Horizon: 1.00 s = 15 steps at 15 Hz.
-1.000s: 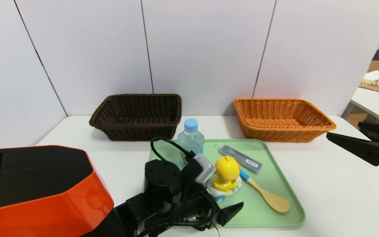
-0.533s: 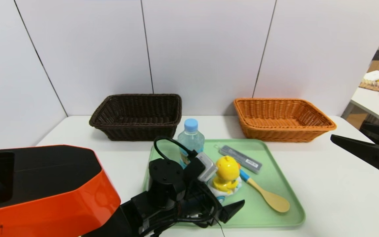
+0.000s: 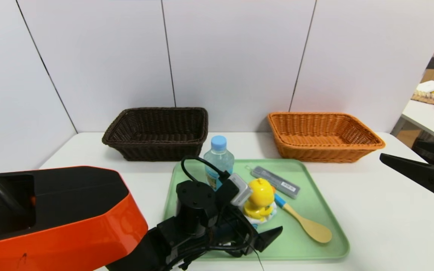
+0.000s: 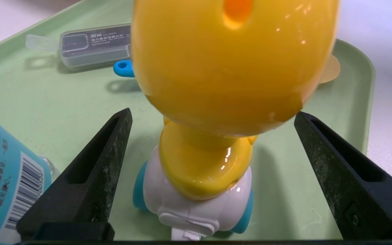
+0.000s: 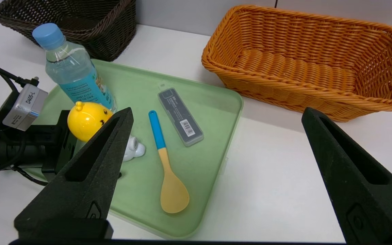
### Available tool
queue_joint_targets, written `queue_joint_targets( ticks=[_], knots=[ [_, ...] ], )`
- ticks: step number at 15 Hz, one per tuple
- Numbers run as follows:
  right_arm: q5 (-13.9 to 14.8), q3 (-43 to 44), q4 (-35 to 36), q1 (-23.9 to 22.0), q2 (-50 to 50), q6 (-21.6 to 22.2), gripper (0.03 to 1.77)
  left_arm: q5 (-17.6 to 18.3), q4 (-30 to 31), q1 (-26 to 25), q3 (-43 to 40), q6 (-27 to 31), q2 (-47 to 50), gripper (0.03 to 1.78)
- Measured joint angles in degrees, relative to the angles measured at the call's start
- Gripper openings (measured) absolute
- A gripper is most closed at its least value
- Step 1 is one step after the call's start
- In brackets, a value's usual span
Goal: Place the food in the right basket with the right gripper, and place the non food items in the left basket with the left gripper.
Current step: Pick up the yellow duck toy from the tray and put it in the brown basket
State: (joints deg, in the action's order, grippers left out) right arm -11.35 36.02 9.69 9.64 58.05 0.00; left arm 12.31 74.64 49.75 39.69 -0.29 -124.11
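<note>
Wide open and holding nothing, the left gripper (image 4: 213, 177) is set low over the near part of the green tray (image 3: 326, 248), with one finger (image 4: 90, 180) on each side of the duck toy (image 4: 209, 136) and a clear gap left on both sides. For the step in hand, judged to be the grasp of the duck, the fingers would best be closed on the narrow yellow body above the white wheeled base, not on the broad glossy head, which is round and could slip out. Because the base has wheels, an even squeeze from both sides is called for, so that the toy is not rolled away. The drink bottle (image 4: 2, 180) stands just beside one finger and should not be nudged.

The duck is upright, its long axis vertical; in the head view it is seen to face the right side of the tray. Beyond it the spoon (image 3: 303, 219) lies flat, its blue handle pointed toward the far left. The grey case (image 3: 275, 182) lies flat farther back, roughly parallel to the spoon.

Farthest off, both the dark basket (image 3: 156, 133) and the orange basket (image 3: 324, 136) are seen holding nothing. The right gripper (image 3: 414, 171) is held idle, spread wide, above the table's right side.
</note>
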Motion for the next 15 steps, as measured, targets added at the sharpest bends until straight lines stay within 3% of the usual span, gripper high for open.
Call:
queue_joint_targets(
  ticks=[14,15],
  knots=[
    [0.00,-0.88,-0.02,0.00,0.05,0.00,1.71,0.02,-0.02,-1.16,2.01,-0.04,-1.57,1.68],
    [0.02,-0.91,0.00,0.00,0.07,0.00,1.71,-0.02,0.02,-1.16,2.06,-0.15,-1.68,1.47]
  ],
)
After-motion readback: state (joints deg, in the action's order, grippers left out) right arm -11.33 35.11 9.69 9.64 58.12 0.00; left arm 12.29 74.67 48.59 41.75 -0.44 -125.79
